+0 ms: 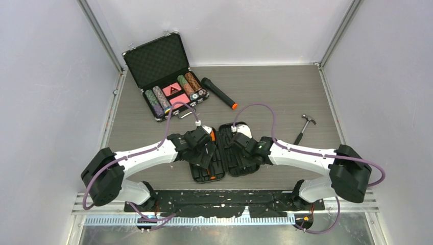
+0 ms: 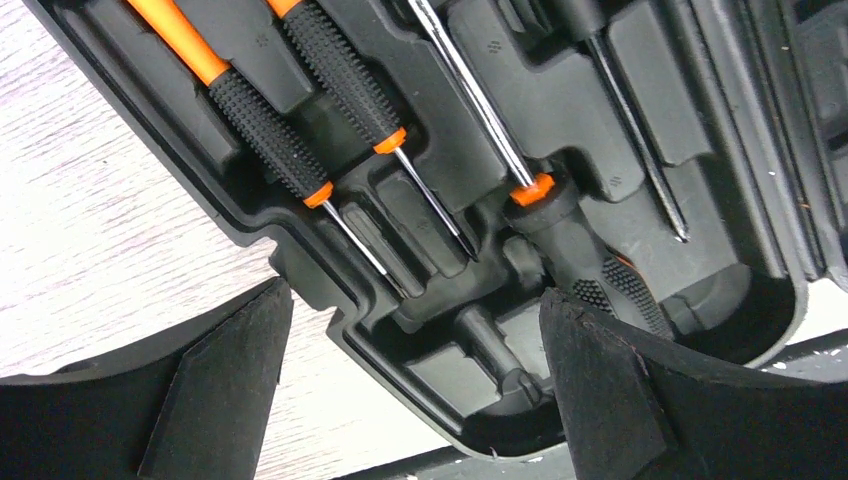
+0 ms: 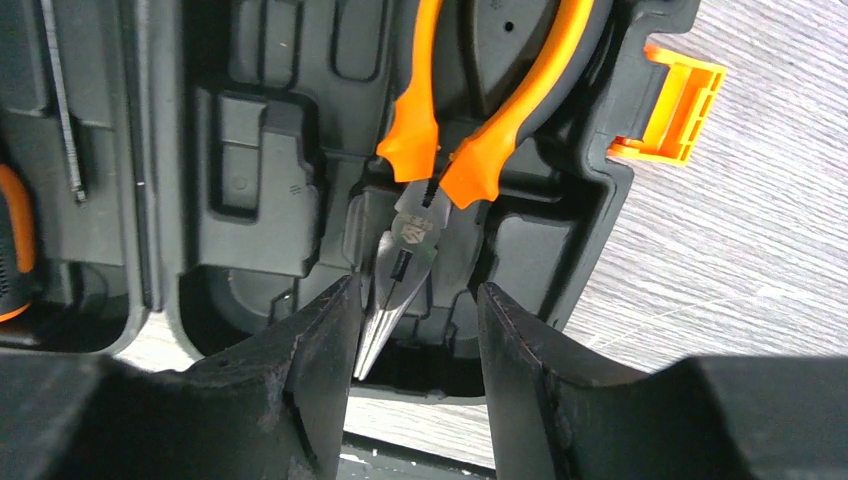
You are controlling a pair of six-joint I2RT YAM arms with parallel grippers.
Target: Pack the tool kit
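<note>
Pliers (image 3: 413, 232) nose points toward right tool (image 3: 416, 300)

Open tool kit case (image 2: 296, 264), orange-and-black screwdrivers (image 2: 270, 135) seated in moulded slots, left hand (image 2: 412, 295) spread over its corner

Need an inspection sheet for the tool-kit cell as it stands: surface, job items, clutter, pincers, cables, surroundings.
Surface: grey wood-grain table, no damage seen.
Job's things: tool case open flat in front of the arms; screwdrivers and pliers seated in slots; hammer lying on the table right of the case.
Clutter: open poker chip case far left; flashlight beside it.
Grippers: left pincer open over the screwdriver half; right pincer open, fingers either side of the pliers' nose.
Cables: one purple cable loops off each arm.
Surroundings: plain pale walls, metal frame posts; nothing else seen.
</note>
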